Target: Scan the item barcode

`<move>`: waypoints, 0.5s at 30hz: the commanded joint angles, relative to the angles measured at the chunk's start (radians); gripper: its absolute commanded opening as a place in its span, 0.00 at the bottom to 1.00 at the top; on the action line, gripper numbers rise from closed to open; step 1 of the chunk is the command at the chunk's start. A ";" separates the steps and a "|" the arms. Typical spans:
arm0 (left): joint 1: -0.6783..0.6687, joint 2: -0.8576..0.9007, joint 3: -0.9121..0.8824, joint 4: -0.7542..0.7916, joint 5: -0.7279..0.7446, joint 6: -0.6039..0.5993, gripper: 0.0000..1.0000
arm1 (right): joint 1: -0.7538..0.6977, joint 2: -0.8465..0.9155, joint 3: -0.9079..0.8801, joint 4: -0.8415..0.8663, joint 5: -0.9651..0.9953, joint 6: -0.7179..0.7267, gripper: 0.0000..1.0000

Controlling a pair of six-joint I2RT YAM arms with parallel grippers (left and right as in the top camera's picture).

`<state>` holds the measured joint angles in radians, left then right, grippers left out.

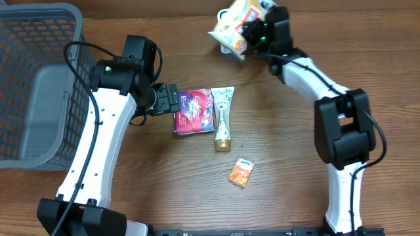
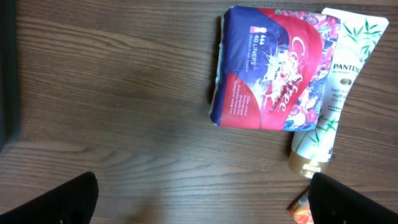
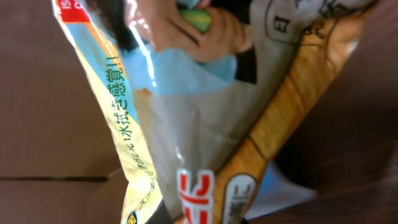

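Overhead: one bag (image 1: pixel 231 27) (aloft); four items (image 1: pixel 195 111)

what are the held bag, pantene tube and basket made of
The held bag looks like thin glossy plastic film: glare and creases. The Pantene tube seems smooth plastic with a shiny gold cap. The basket is probably moulded grey plastic, given its mesh walls.
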<state>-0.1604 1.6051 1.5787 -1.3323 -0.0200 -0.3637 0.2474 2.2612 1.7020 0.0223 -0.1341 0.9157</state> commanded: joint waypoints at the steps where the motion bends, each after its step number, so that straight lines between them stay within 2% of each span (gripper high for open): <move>1: -0.003 -0.002 0.007 0.002 -0.010 -0.010 1.00 | -0.105 -0.169 0.024 -0.053 -0.004 -0.034 0.04; 8: -0.003 -0.002 0.007 0.002 -0.010 -0.010 1.00 | -0.362 -0.286 0.024 -0.403 0.033 -0.034 0.04; 11: -0.003 -0.002 0.007 0.002 -0.010 -0.010 1.00 | -0.523 -0.282 0.021 -0.578 0.048 -0.034 0.04; 15: -0.003 -0.002 0.007 0.002 -0.010 -0.010 1.00 | -0.684 -0.261 0.020 -0.715 0.131 -0.034 0.04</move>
<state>-0.1604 1.6051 1.5787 -1.3319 -0.0200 -0.3637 -0.3412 1.9911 1.7168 -0.6407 -0.0830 0.8894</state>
